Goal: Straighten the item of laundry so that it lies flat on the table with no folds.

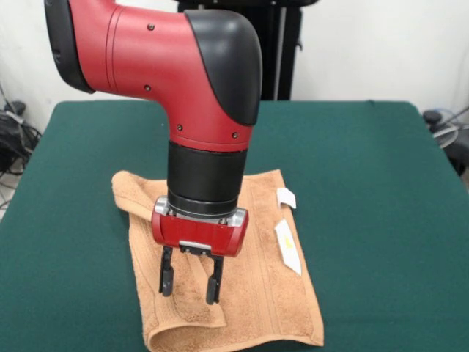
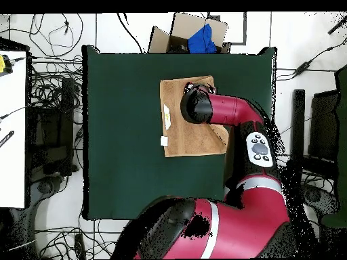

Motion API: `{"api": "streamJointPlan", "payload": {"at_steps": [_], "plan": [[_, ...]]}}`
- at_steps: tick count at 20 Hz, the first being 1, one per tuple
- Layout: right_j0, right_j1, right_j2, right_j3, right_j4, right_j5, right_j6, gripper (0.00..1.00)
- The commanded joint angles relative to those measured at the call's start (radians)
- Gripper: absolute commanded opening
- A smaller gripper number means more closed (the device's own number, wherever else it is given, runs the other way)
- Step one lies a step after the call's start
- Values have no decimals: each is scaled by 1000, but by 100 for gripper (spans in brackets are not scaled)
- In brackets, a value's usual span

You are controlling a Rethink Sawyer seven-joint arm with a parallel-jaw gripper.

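Observation:
The orange-tan towel (image 1: 271,286) lies on the green table (image 1: 366,183), near its front edge in the front view. Its left edge is folded over into a long flap (image 1: 183,315) that runs to the near left corner. Two white tags (image 1: 287,246) lie at its right edge. My gripper (image 1: 190,282) points down at a slant over the flap, open and empty, with its fingertips (image 1: 213,293) close to the cloth. I cannot tell whether they touch it. In the overhead view the towel (image 2: 193,139) lies on the table (image 2: 122,135), and the arm (image 2: 230,112) hides the gripper and the towel's right side.
A cardboard box (image 2: 183,30) with a blue thing (image 2: 201,39) in it stands off the table's top edge in the overhead view. Cables cover the floor around the table. A white surface (image 2: 13,122) stands at the left.

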Motion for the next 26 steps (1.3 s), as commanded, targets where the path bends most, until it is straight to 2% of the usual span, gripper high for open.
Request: {"api": "streamJointPlan", "payload": {"at_steps": [1, 15, 22, 26], "plan": [[19, 44, 19, 67, 54, -20, 193, 100], [51, 53, -2, 63, 88, -37, 206, 100], [65, 47, -17, 77, 104, 17, 201, 100], [61, 50, -14, 78, 109, 7, 190, 100]]}}
